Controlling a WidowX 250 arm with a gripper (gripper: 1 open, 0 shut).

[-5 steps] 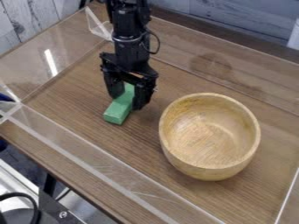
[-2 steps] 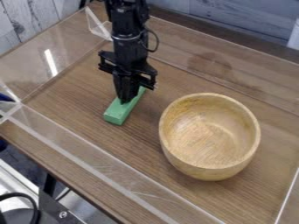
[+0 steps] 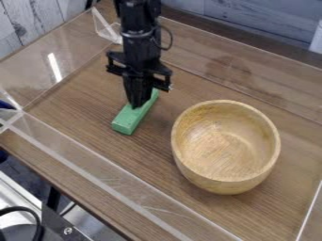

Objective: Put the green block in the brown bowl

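Camera | claw (image 3: 138, 96) together, possibly on green block (image 3: 134, 113) | brown bowl (image 3: 225, 143) just beside

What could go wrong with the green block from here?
The gripper looks shut at the far end of the green block, so an off-center grip might let it tilt or swing if lifted. The brown bowl stands close by with thick, raised walls, so a low carry could knock the block against the rim or nudge the bowl.
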